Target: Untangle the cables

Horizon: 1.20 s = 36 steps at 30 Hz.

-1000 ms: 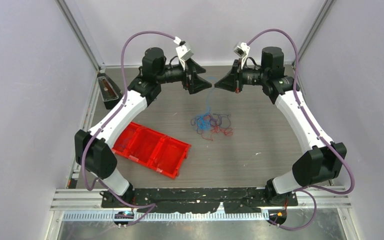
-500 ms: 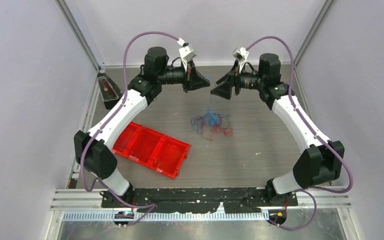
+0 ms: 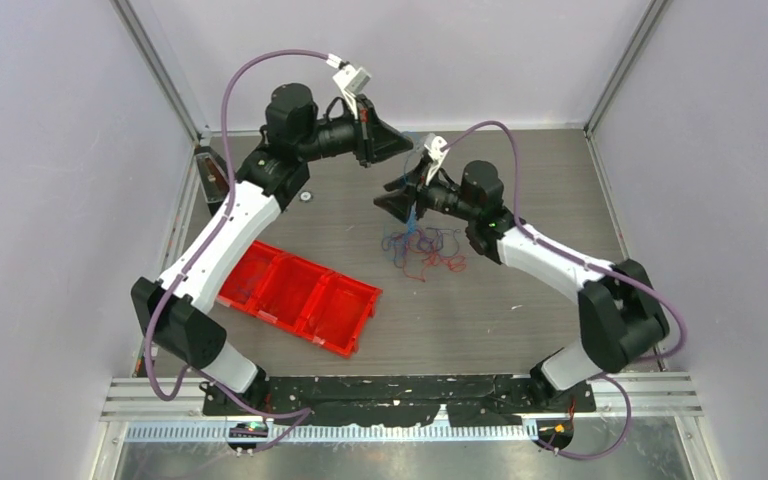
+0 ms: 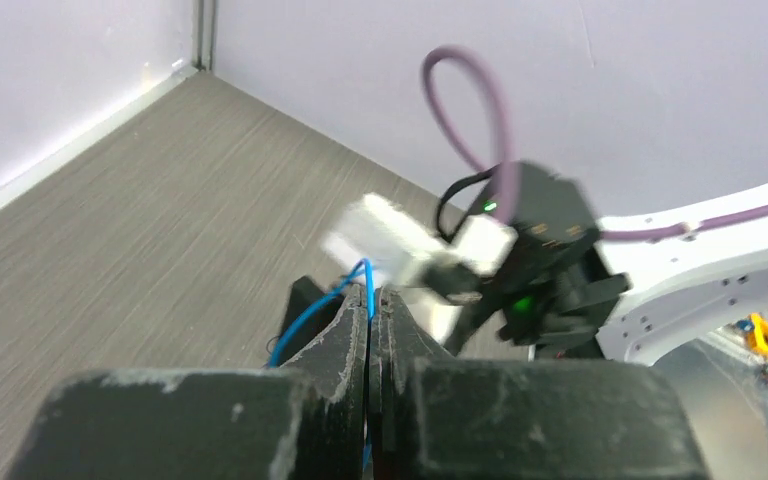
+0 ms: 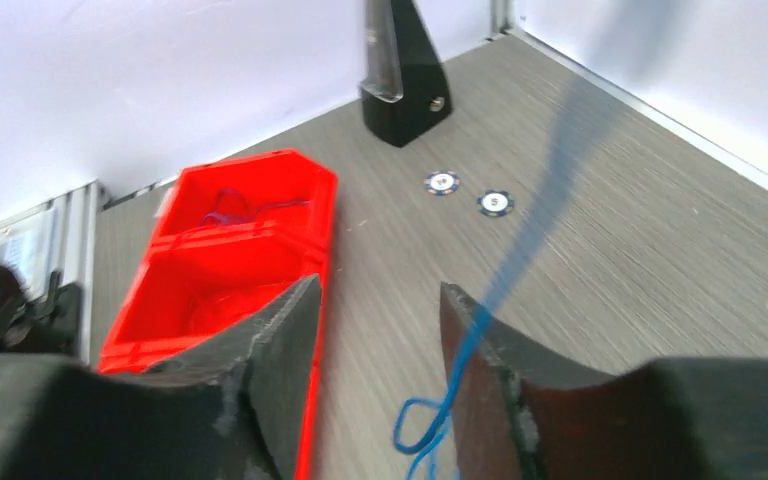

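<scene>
The cables (image 3: 426,246) lie as a tangle of thin red, blue and purple strands at the middle of the table. One blue cable (image 4: 309,316) rises from the heap and is pinched between the fingertips of my left gripper (image 4: 370,296), which is shut and held high at the back (image 3: 406,148). My right gripper (image 3: 388,202) hovers well above the heap's left side with its jaws apart (image 5: 378,290). The taut blue strand (image 5: 520,250) runs past the inner face of its right finger and curls into a small loop lower down, with nothing clamped.
A red three-compartment bin (image 3: 300,297) lies left of the heap, a few thin strands in its far compartment (image 5: 228,208). A black stand (image 3: 217,180) sits at the far left wall. Two poker chips (image 5: 442,183) lie beside it.
The right gripper let go of the blue strand, opened, and swung down and left to well above the heap. The left gripper shut on that strand and rose a little.
</scene>
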Each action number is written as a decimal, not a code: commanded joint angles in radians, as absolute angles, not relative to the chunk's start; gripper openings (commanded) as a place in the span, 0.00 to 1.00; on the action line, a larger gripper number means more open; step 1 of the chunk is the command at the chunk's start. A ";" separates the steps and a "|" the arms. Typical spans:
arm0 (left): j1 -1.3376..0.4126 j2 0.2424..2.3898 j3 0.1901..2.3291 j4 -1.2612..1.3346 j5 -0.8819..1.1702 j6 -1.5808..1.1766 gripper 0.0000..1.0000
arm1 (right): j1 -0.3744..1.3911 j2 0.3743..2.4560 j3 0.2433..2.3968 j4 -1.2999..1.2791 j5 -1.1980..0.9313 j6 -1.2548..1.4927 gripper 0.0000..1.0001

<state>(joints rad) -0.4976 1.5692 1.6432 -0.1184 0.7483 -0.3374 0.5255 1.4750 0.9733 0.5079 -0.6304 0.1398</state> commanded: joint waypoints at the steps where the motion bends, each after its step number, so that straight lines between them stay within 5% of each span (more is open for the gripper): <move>1: -0.448 1.498 1.702 -0.026 0.715 -0.471 0.00 | 0.515 1.620 1.005 0.663 -0.529 0.179 0.42; 4: -0.413 1.488 1.750 -0.008 0.715 -0.496 0.00 | 0.509 1.675 0.985 0.659 -0.559 0.168 0.26; 10: -0.377 1.450 1.837 0.027 0.708 -0.499 0.00 | 0.506 1.799 0.987 0.580 -0.583 0.137 0.17; 36: -0.160 1.342 2.209 -0.054 0.486 -0.326 0.00 | 0.445 1.873 1.005 0.303 -0.587 0.073 0.20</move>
